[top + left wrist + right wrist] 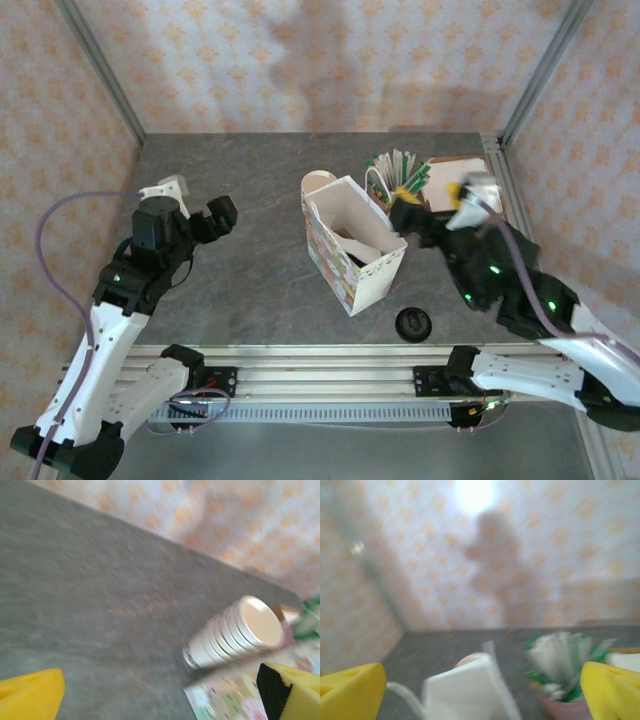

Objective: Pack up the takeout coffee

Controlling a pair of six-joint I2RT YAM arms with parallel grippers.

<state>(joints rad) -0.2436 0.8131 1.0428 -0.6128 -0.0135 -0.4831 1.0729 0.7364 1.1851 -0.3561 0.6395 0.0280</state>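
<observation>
Grey tabletop, patterned walls. White bag (378, 278) stands upright at centre; dark shape inside is judged the takeout coffee (352, 257), unconfirmed. Right gripper (480, 695), spread wide and empty, sits nearer at the bag's 3 o'clock. Left gripper (160, 695), likewise spread and empty, is well apart at 9 o'clock.

- White paper bag with printed sides (335, 260): matt, stiff.
- Grey tabletop (260, 280): matt, like stone.
- Stack of tan paper cups (225, 637): smooth.
- Round black plastic lid (413, 323): a little glossy.
</observation>
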